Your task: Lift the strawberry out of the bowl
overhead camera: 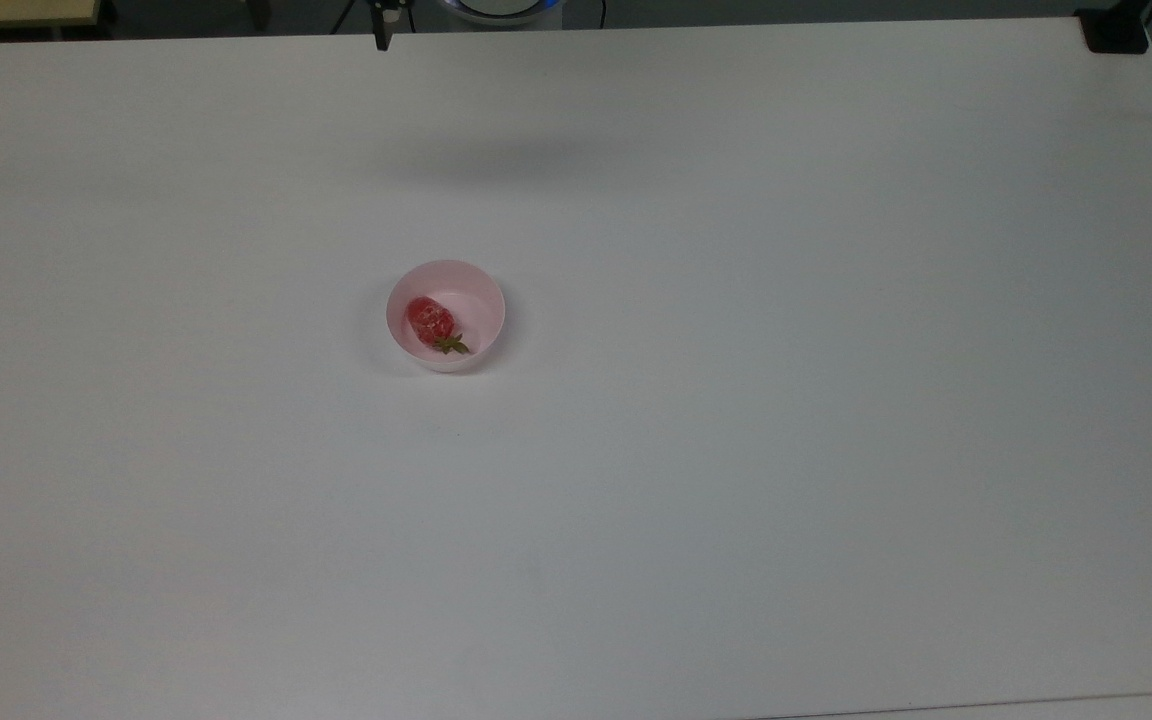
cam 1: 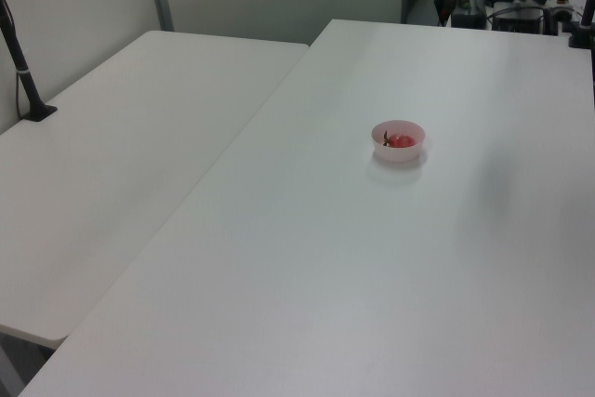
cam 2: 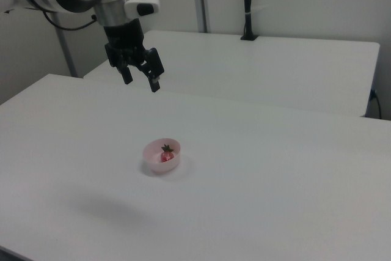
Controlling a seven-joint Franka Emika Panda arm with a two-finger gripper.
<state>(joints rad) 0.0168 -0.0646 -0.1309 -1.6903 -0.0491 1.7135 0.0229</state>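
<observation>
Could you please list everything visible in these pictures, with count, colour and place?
bowl: one, pale pink, upright on the white table.
strawberry: one, red with a green leafy end, lying inside the bowl.
table: one, white, carrying the bowl.
second table: one, white, beside the first.
clamp post: one, black, on the second table's far edge in the right view.
end effector: one, black, fingers open, high above the table, apart from the bowl.

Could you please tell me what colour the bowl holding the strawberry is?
Pale pink, plain; the bowl shows best in the top view.
</observation>
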